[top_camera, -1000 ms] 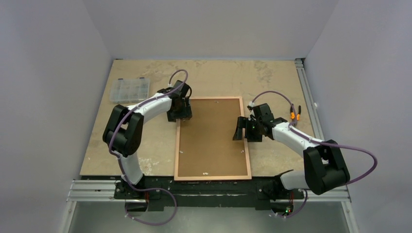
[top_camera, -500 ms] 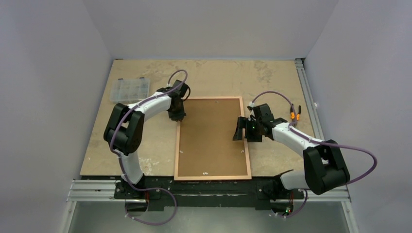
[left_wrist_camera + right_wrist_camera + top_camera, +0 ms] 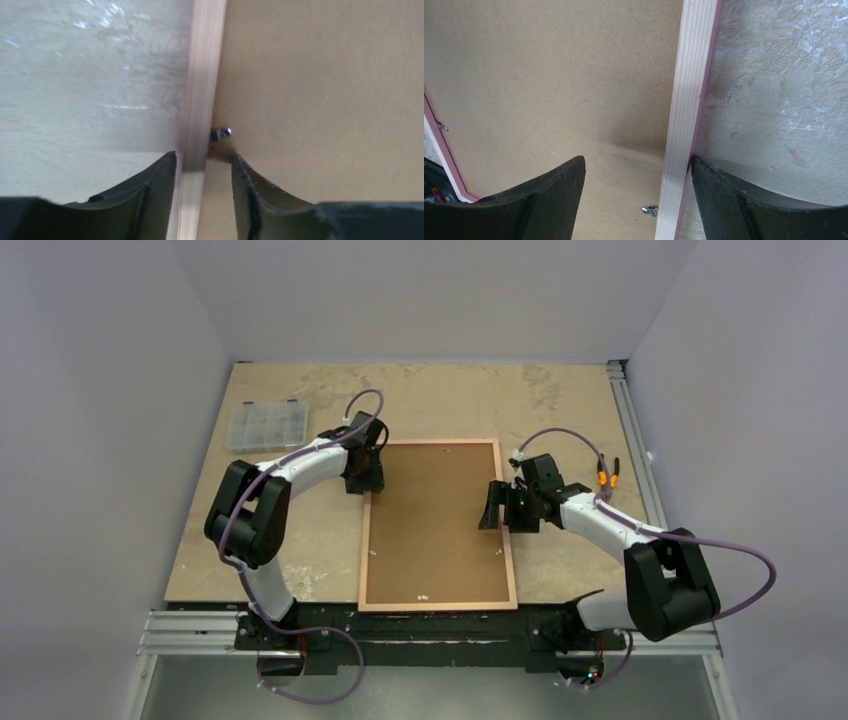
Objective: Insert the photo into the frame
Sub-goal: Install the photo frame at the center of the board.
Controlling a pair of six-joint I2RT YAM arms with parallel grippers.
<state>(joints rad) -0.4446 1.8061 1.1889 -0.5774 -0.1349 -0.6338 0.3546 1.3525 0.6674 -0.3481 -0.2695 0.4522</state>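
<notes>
Frame [image 3: 438, 607] flat on the table [image 3: 300, 560] in the middle of the top view, back side up, filled edge to edge by a brown backing board [image 3: 435, 530]. Near short side close to the arm bases at the bottom of the picture.

Right of centre and nearer the bases: right gripper [image 3: 489, 508], low over the frame's right long side, about halfway along it. From the right wrist, astride that pale wood strip of the frame [image 3: 689, 90], with one finger at lower left above the backing board [image 3: 549, 65] and the other at lower right above bare table [image 3: 784, 90]. Jaws spread wide, well clear of the wood on the left side only, grasping nothing.

Farther up, left of centre: left gripper [image 3: 368, 483] at the frame's left long side, near its upper left corner. From the left wrist, wood strip of the frame [image 3: 200, 100] running up between the two fingers. Jaws parted a little wider than the strip, a narrow gap on either side, nothing clamped.

From the wrists: small metal tabs on the board's edge, one [image 3: 221, 133] just ahead of the right-hand finger, another [image 3: 650, 210] at bottom centre.

Only from above: a clear compartment box [image 3: 265, 425] at the table's upper left, well apart from the frame.
</notes>
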